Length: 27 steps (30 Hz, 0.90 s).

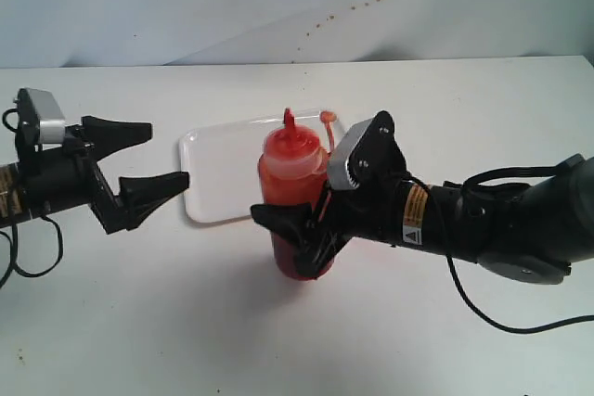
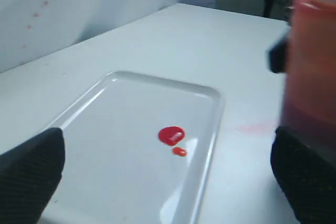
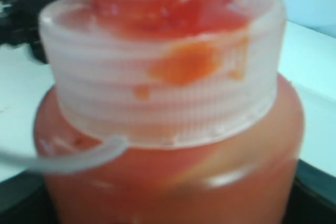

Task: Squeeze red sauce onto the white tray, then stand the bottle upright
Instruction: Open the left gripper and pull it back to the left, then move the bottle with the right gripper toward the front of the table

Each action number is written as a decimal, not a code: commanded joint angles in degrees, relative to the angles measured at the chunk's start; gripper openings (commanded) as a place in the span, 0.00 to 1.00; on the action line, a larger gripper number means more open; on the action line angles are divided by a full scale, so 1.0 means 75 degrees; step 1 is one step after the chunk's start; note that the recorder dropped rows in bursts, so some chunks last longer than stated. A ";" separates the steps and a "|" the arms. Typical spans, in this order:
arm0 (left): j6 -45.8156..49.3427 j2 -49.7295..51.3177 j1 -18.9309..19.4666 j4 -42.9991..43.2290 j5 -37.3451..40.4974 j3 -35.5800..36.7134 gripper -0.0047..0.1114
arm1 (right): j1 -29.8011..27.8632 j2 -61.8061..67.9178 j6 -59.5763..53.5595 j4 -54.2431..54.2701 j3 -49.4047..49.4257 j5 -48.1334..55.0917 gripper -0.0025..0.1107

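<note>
Bottle, upright in right pincer, partly hides white tray.

Lab setup, white tabletop, plain backdrop (spattered)

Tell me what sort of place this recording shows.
Probably a robot lab bench: white tabletop, plain white backdrop flecked with red, and a flat white plastic tray beside a translucent red-orange plastic squeeze bottle.
</note>
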 commanded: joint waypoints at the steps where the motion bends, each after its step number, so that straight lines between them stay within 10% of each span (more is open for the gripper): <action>1: -0.0430 -0.0029 0.0416 -0.0163 -0.0135 -0.0039 0.94 | 0.0009 -0.0152 0.0607 -0.1066 0.0008 -0.0907 0.02; 27: -0.0449 0.0120 0.0431 -0.0308 -0.0135 -0.0039 0.94 | 0.0021 0.0821 -0.0273 -0.1907 0.0008 -0.1967 0.02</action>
